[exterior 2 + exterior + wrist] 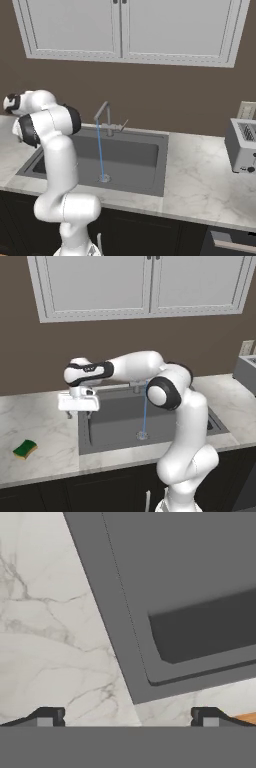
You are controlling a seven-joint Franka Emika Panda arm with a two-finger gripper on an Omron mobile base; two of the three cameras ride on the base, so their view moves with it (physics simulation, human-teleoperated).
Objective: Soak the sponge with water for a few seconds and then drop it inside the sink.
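The sponge [25, 448], green on top and yellow beneath, lies on the marble counter at the front left, well apart from my gripper. My gripper [78, 415] hangs open and empty above the left rim of the sink [115, 423]. A thin blue stream of water [145, 411] falls onto the round drain [143, 435]. From the other side, the water [99, 152] runs from the slim grey faucet [103, 112] into the sink [135, 155]. In the hand view my gripper [126, 718] is spread wide over a corner of the sink [125, 657] and the counter [50, 637].
A grey toaster [243, 145] stands on the counter right of the sink. White wall cabinets [140, 283] hang above, over a brown wall. My white arm reaches across the basin from the right. Dark cabinet fronts run below the counter edge.
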